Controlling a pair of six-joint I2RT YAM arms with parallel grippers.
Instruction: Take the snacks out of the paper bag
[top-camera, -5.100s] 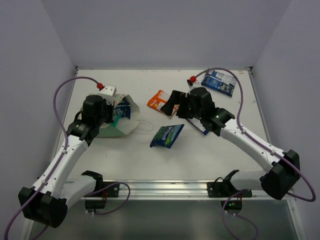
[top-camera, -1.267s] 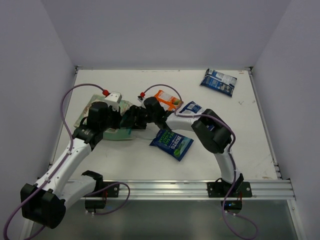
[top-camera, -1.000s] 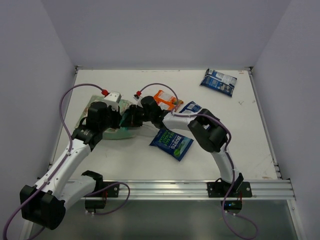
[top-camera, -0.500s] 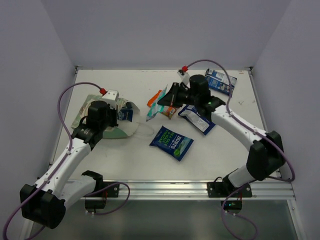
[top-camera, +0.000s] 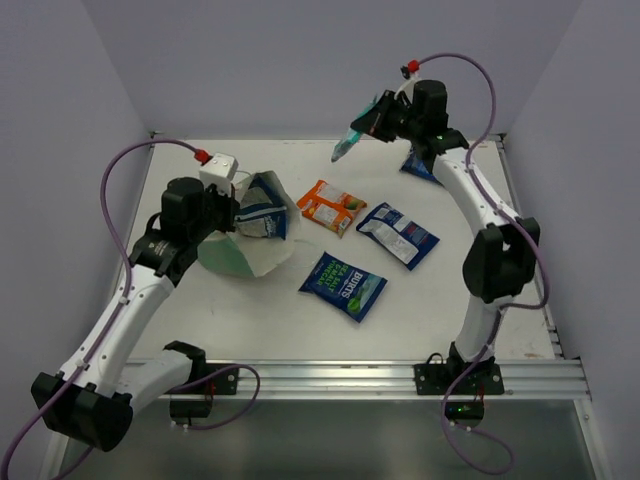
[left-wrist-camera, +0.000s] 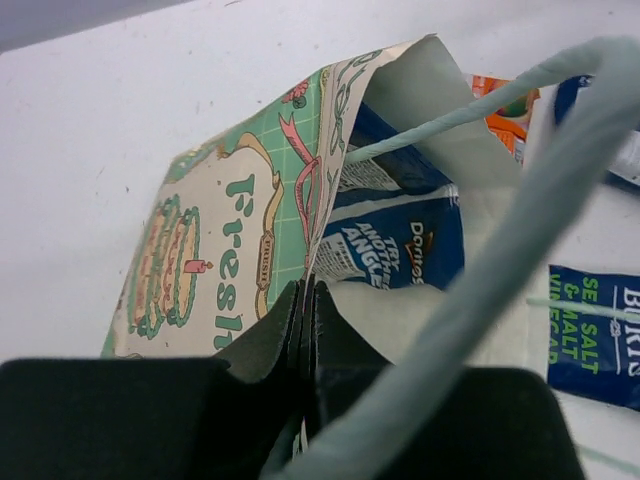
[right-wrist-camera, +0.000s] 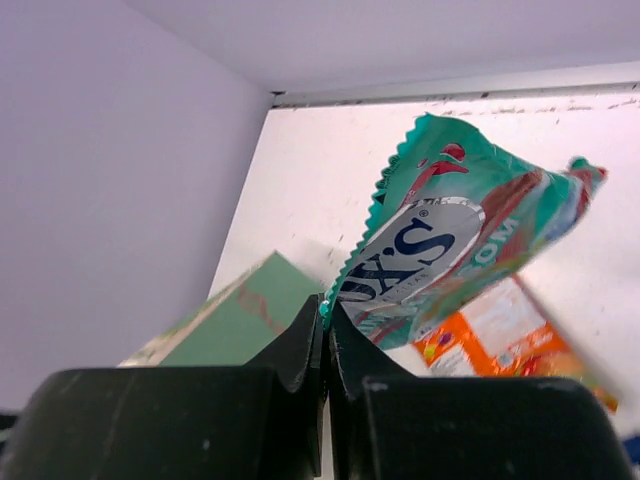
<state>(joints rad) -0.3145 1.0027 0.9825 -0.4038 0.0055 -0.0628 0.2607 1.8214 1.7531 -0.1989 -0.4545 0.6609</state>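
Observation:
The mint-green paper bag (top-camera: 238, 252) lies at the left with its mouth facing right. My left gripper (top-camera: 230, 207) is shut on its upper rim, the bag wall (left-wrist-camera: 222, 262) pinched between the jaws (left-wrist-camera: 305, 292). A dark blue and white packet (left-wrist-camera: 402, 236) still sits inside the bag (top-camera: 262, 212). My right gripper (top-camera: 373, 121) is raised high at the back, shut on a corner of a teal packet (top-camera: 354, 141), which hangs from the jaws (right-wrist-camera: 326, 310) in the right wrist view (right-wrist-camera: 452, 248).
On the table lie an orange packet (top-camera: 332, 206), a dark blue packet (top-camera: 398, 234) and a blue-green packet (top-camera: 344, 284). Another dark blue packet (top-camera: 416, 166) shows partly behind the right arm at the back. A pale bag handle (left-wrist-camera: 500, 270) crosses the left wrist view.
My right gripper has risen and swung to the far back, carrying the teal packet up out of the bag. The left gripper has lifted the bag's rim, so its mouth gapes wider.

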